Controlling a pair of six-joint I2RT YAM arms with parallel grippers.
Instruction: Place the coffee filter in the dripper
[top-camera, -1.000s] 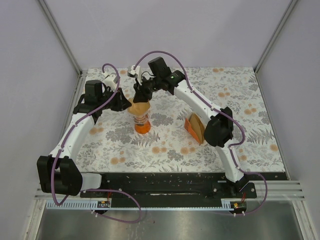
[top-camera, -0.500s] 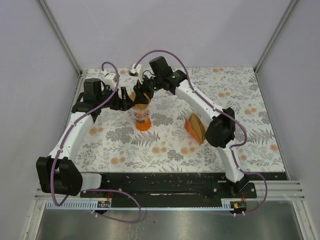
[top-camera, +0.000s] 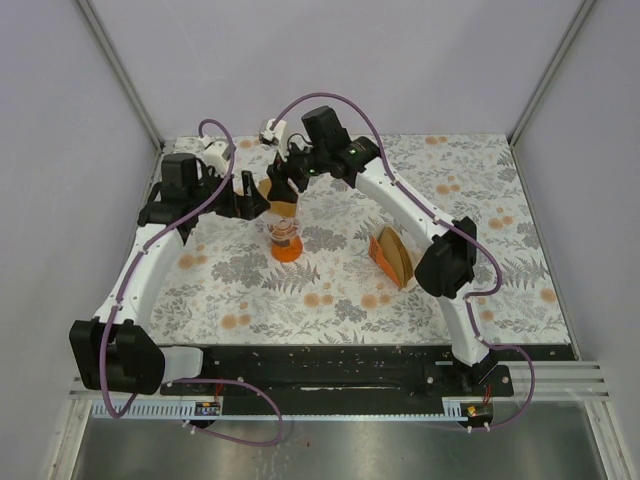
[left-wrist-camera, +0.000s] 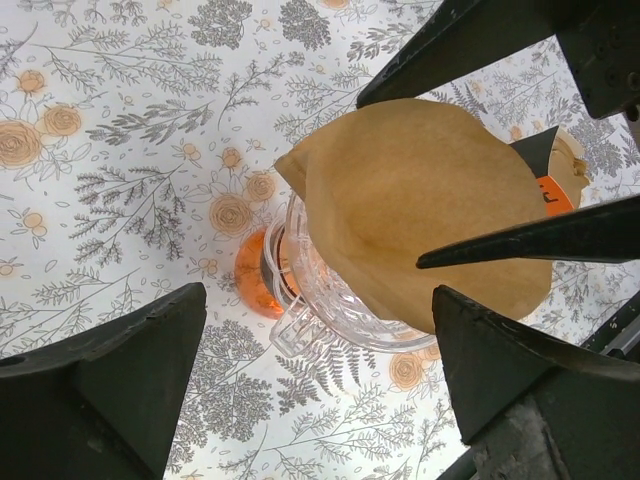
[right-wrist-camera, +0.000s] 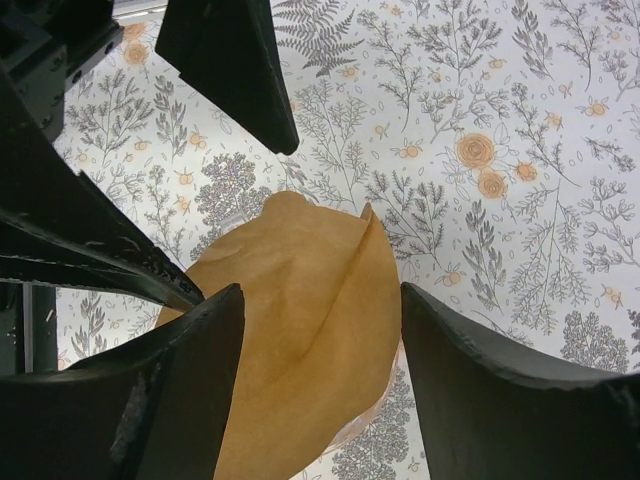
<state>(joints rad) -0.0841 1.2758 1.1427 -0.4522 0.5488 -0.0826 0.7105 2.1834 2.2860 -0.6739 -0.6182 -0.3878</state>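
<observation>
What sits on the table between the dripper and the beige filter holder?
Nothing. In the top external view, only bare floral tablecloth runs between the dripper and the beige filter holder.

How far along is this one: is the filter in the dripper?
Done: the coffee filter rests atop the dripper. In hand: nothing; left hand and right hand stand open beside it. Left: the paper looks folded and tilted, not seated as a cone, so it may need pressing in.
</observation>
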